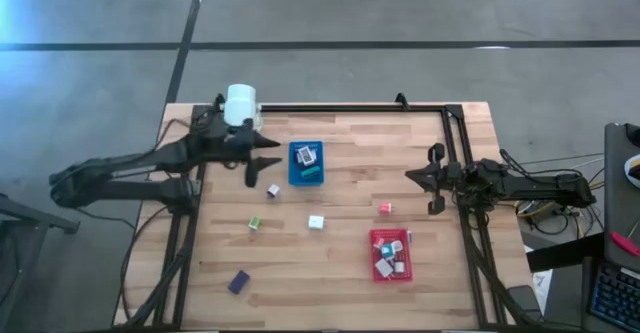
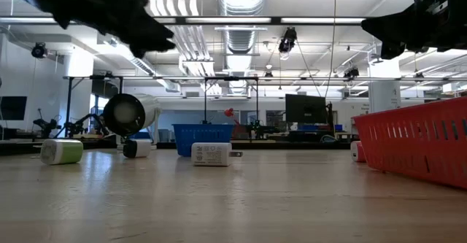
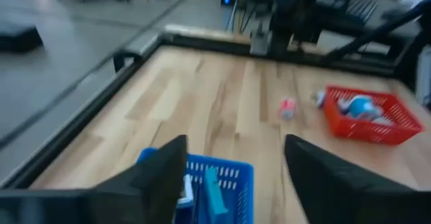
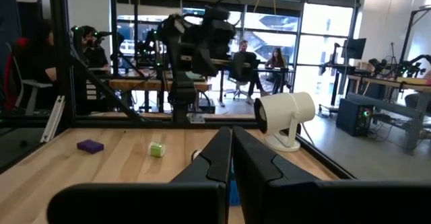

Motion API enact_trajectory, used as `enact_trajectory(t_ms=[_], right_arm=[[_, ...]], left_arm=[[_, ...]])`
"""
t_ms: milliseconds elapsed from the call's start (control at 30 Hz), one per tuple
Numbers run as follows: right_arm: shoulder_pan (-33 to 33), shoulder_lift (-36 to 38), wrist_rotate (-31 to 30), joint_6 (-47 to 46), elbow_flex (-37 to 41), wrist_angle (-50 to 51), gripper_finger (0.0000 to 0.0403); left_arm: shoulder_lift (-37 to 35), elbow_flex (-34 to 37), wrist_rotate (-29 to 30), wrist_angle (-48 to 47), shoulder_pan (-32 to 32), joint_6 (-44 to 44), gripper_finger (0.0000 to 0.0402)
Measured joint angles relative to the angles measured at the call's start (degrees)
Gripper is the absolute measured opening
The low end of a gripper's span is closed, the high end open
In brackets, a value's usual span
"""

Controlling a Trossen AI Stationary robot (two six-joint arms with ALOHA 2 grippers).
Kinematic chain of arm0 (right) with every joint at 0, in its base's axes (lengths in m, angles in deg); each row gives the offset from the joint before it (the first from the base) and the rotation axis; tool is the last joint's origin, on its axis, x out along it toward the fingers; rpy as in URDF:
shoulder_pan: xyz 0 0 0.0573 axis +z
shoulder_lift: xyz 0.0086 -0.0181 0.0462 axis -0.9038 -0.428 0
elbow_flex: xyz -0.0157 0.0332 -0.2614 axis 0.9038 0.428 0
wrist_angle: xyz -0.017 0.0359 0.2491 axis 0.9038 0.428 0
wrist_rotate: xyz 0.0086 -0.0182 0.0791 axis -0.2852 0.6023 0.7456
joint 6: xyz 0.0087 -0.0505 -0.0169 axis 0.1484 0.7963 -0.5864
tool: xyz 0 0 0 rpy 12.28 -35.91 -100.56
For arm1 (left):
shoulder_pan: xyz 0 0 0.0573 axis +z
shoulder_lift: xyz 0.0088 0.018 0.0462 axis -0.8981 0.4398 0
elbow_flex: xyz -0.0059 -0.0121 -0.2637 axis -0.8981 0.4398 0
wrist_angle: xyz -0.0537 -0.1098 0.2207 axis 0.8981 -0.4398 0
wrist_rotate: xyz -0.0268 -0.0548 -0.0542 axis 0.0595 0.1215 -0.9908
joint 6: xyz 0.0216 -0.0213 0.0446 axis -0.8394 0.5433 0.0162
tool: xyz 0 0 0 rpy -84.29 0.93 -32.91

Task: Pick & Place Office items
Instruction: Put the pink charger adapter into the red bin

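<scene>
Office items (image 1: 316, 222) scattered on table, left hand (image 1: 262, 163) apart beside blue tray (image 1: 307, 175), right hand (image 1: 432, 185) fingers together.

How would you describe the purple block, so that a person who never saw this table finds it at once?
Start at the wooden table and go to its near left corner, far from the blue tray and the red tray. The purple block lies there alone. It is the only dark purple piece; the others nearby are white or green.

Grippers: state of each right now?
Left gripper: open, holding nothing, just left of the blue tray.
Right gripper: closed, empty, over the right side of the table.
</scene>
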State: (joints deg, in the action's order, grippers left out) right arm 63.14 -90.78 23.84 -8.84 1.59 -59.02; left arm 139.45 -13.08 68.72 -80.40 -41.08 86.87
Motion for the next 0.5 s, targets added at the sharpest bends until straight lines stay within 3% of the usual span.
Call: enact_trajectory(t_ms=[300, 367, 500], right_arm=[[0.0, 0.0, 0.0, -0.2, 0.0, -0.4, 0.0008], [0.0, 0.0, 0.0, -0.2, 0.0, -0.4, 0.0008], [0.0, 0.0, -0.1, 0.0, 0.0, -0.3, 0.0008]], left_arm=[[-14.6, 7.6, 0.0, -0.2, 0.0, 1.2, 0.0027], [-15.8, 9.1, 0.0, -0.2, 0.0, 1.8, 0.001], [-17.1, 13.0, 0.0, 1.4, -0.1, 1.8, 0.0012]])
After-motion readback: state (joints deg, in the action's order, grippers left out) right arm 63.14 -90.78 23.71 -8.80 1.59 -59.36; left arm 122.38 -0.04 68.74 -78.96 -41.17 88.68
